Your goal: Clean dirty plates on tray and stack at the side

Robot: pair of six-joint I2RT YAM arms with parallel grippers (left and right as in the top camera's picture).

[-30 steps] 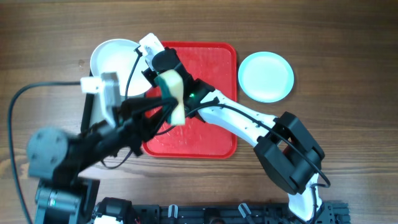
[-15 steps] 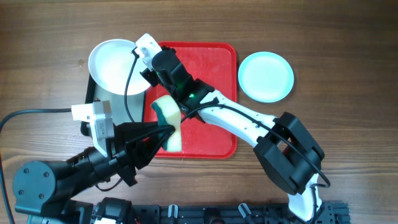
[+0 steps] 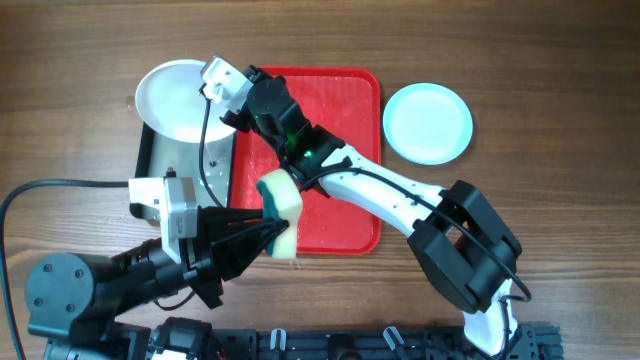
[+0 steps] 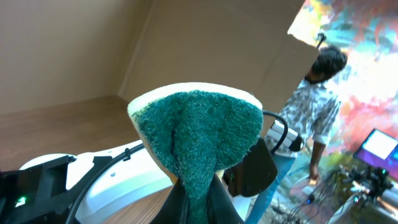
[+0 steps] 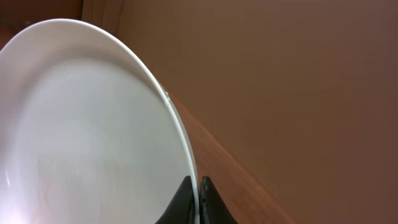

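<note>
Overhead view: the red tray (image 3: 352, 98) lies mid-worktop with no plate left on it. One light blue plate (image 3: 428, 122) rests flat on the worktop (image 3: 560, 100) just right of the tray, and no smear shows on it. Whether a second blue plate lies beneath it cannot be told. The right arm reaches from the lower right diagonally across the tray, and the right gripper (image 3: 232, 100) is clamped on the rim of the white plate (image 3: 175, 100), holding it above the far end of a grey tray (image 3: 185, 165) to the left. The left arm is raised at the lower left, with the left gripper (image 3: 272, 228) pinching a sponge (image 3: 281, 205) over the red tray's near left corner, apart from the plate. The task looks well along: stacking the white plate at the side appears to be what remains. Left wrist view: the sponge (image 4: 199, 130) stands upright, green scouring face to the camera, its lower end squeezed in the closed left gripper (image 4: 196, 208). Right wrist view: the white plate (image 5: 87, 124) is tilted and looks clean, its edge nipped tightly in the right gripper (image 5: 196, 199).
</note>
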